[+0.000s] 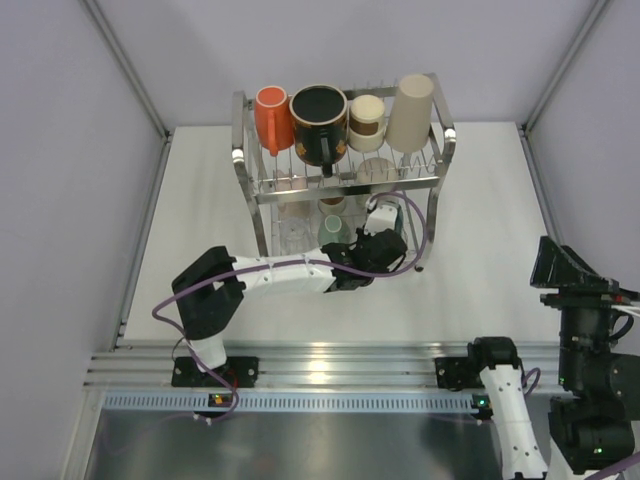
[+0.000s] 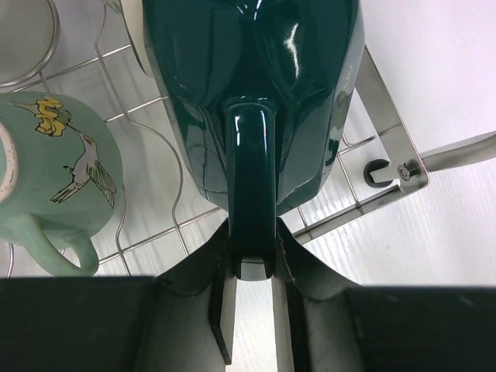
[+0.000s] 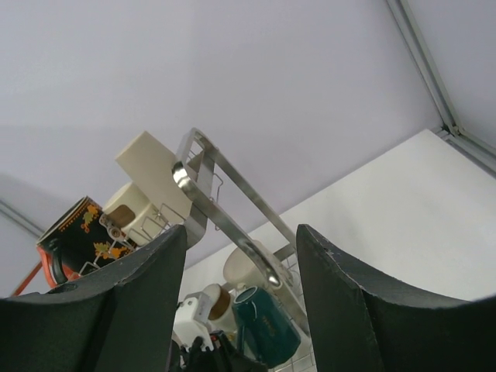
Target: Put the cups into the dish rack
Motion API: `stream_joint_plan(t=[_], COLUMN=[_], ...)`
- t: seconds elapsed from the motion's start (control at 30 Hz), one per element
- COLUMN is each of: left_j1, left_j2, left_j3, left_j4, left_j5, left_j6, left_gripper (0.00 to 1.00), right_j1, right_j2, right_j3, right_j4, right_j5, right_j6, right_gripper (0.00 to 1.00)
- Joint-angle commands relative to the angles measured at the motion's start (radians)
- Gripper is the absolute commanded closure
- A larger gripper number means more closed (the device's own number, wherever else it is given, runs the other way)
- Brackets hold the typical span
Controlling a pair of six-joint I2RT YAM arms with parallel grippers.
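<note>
The dish rack (image 1: 443,140) stands at the back of the table. Its top tier holds an orange mug (image 1: 272,118), a black patterned mug (image 1: 319,122), a brown-cream paper cup (image 1: 366,116) and a tall beige cup (image 1: 411,110). My left gripper (image 1: 372,246) reaches into the lower tier, and in the left wrist view this gripper (image 2: 253,242) is shut on the handle of a teal mug (image 2: 256,77). The mug hangs over the wire floor (image 2: 155,232) near the front right corner. A pale green bird mug (image 2: 62,170) lies to its left. My right gripper (image 3: 240,232) is open and empty, far to the right.
The rack's foot and corner bracket (image 2: 395,170) sit just right of the teal mug. A pale cup (image 3: 248,267) rests behind the teal mug (image 3: 267,325) in the right wrist view. Grey walls enclose the white table (image 1: 480,290).
</note>
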Motion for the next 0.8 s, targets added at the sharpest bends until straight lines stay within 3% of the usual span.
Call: stream_joint_plan(t=[0.0,0.23,0.3,0.77], left_j1=[0.001,0.001,0.001,0.001], left_j2=[0.019,-0.039,-0.060,-0.297], left_j3=[0.012,-0.068,-0.084,-0.163], left_j4=[-0.003,0.000,-0.001,-0.012], left_j5=[0.022,0.061,0.061,0.111], left_j6=[-0.037,-0.078,-0.071,-0.049], left_gripper=[0.76,0.61,0.43,0.38], right_j1=[0.032,0.037,0.037,0.036], right_j2=[-0.010,-0.014,-0.016,0.041], right_j3=[0.036,0.016,0.007,-0.054], right_j4=[0.043,0.049,0.051,0.048], right_j5=[0.043,0.031,0.026,-0.061], right_j6=[-0.035,-0.019,-0.011,-0.011], right_gripper=[0.41,0.41,0.41,0.41])
